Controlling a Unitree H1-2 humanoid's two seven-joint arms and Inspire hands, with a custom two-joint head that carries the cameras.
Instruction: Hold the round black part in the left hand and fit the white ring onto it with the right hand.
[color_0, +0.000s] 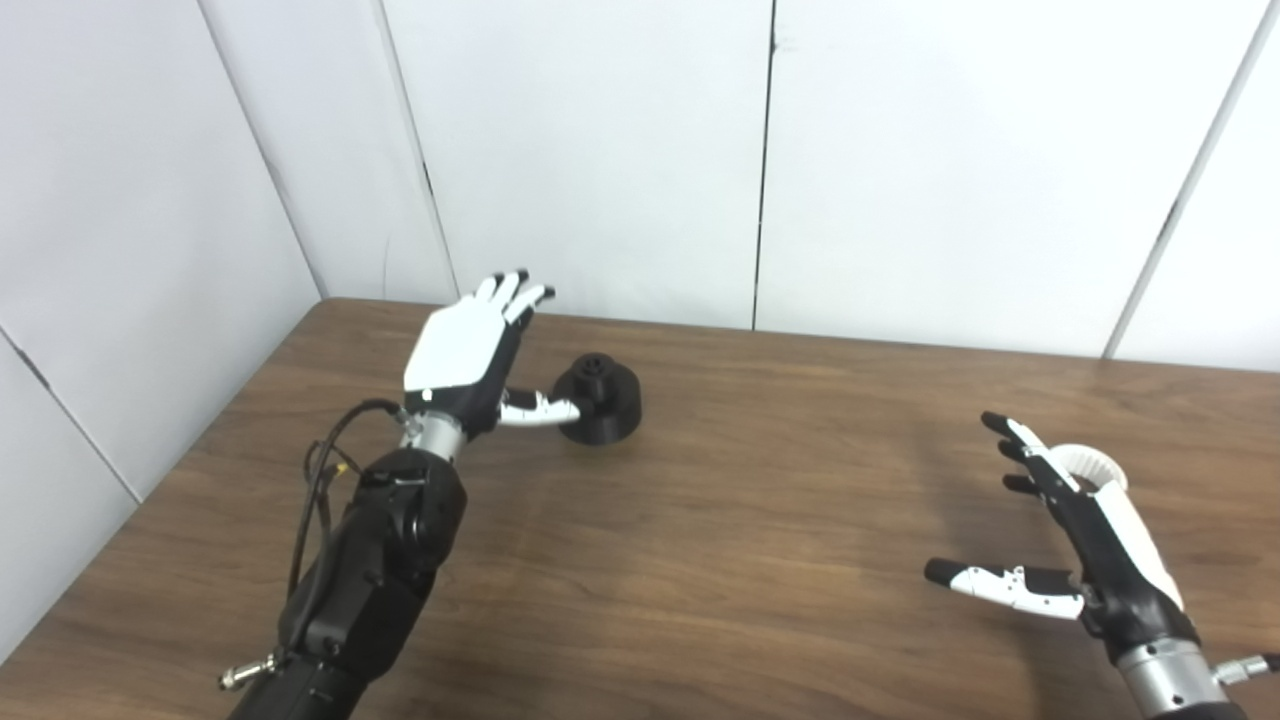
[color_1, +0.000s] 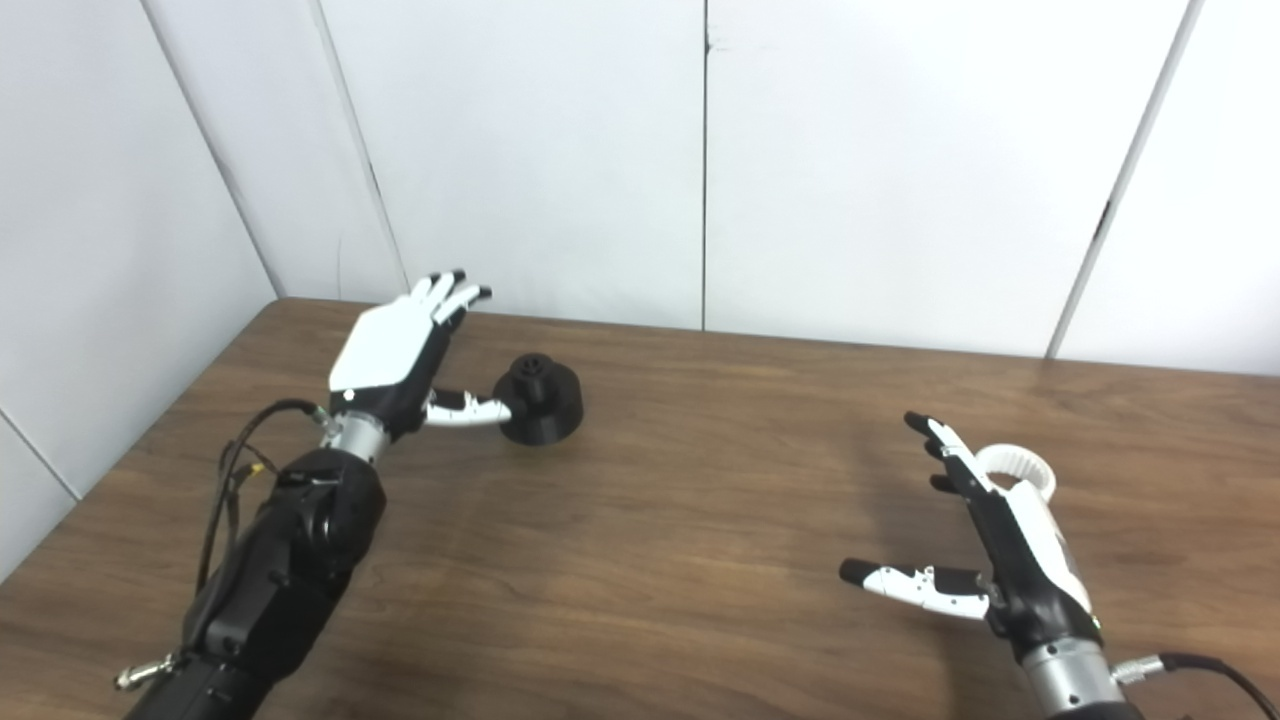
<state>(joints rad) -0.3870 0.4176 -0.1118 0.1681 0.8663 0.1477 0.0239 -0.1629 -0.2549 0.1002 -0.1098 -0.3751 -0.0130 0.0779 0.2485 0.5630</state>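
A wide brown wooden table fills the lower part of the view, backed by plain white wall panels that meet in a corner at the far left.

The robot's left arm, black with loose cables at the wrist, reaches up from the bottom left. Its left hand is held flat with the white back facing up, fingers stretched out and apart, holding nothing. The thumb sticks out sideways toward the round black part, and its tip looks to be at the part's near side; whether it actually touches cannot be told.

The right hand comes in at the bottom right, also spread wide with the fingers pointing away and the thumb out to the left, holding nothing.

The black part sits on the table just left of the middle, a low dome with a small knob on top.

The white ring lies flat on the table at the right, just behind the right hand and partly hidden by it.
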